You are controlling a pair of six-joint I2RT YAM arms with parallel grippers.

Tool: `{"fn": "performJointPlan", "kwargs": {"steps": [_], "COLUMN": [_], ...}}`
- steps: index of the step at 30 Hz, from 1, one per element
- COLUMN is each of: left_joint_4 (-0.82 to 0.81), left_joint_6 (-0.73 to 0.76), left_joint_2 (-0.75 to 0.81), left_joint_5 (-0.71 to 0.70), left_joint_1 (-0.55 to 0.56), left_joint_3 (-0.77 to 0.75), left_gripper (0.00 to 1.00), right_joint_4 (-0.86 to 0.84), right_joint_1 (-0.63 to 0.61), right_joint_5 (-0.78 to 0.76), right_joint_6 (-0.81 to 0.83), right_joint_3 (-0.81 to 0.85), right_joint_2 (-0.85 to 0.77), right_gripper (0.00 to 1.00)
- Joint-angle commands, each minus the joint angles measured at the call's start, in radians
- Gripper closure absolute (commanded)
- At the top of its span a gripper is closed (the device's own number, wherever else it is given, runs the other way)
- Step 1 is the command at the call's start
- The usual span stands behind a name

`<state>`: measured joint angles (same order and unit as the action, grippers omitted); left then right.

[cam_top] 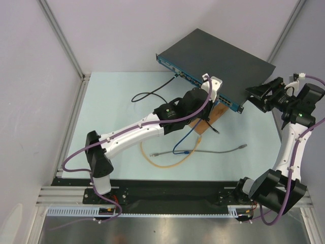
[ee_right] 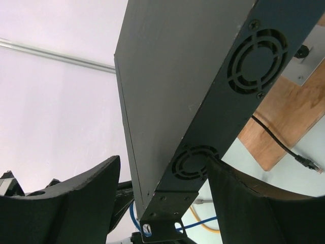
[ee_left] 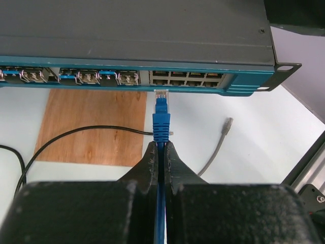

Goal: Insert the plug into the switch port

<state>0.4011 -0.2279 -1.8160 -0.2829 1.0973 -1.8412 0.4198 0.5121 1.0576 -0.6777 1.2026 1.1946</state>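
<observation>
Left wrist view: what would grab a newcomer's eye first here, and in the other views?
The blue plug, its cable pinched in the shut left gripper, sits just short of the teal front of the switch, below the right-hand block of ports, not yet in. In the right wrist view, the right gripper straddles the switch's fan-vented end.

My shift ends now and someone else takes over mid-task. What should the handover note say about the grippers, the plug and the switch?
Left gripper: shut on the blue cable, just behind the plug.
Right gripper: open, jaws astride the fan end of the switch; no firm grip visible.
Plug: pointing at the ports on the teal front face, tip just short of them.
Done: plug held and lined up at the switch.
Left: push the plug into a port, then release.
</observation>
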Motion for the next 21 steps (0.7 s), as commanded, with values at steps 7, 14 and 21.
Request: {"fn": "performJointPlan", "kwargs": {"steps": [7,14,21], "left_joint_4": [-0.039,-0.035,-0.035], "left_joint_6": [-0.027,-0.033,-0.034], "left_joint_2": [-0.011,-0.016,-0.032], "left_joint_5": [0.044,0.045,0.045], "left_joint_1": [-0.002,0.025,0.05], "left_joint_3": [-0.073,-0.07,-0.081], "left_gripper": [1.0,1.0,0.99], "right_joint_4": [-0.087,-0.105,-0.104], "right_joint_1": [-0.04,-0.043,-0.049], "right_joint_5": [-0.028,-0.033,-0.039], "right_joint_6": [-0.052,-0.075,-0.085], "right_joint_3": [-0.018,-0.032,-0.034], "right_joint_2": [0.005,0.0,0.0], "right_gripper": [0.27,0.31,0.38]}}
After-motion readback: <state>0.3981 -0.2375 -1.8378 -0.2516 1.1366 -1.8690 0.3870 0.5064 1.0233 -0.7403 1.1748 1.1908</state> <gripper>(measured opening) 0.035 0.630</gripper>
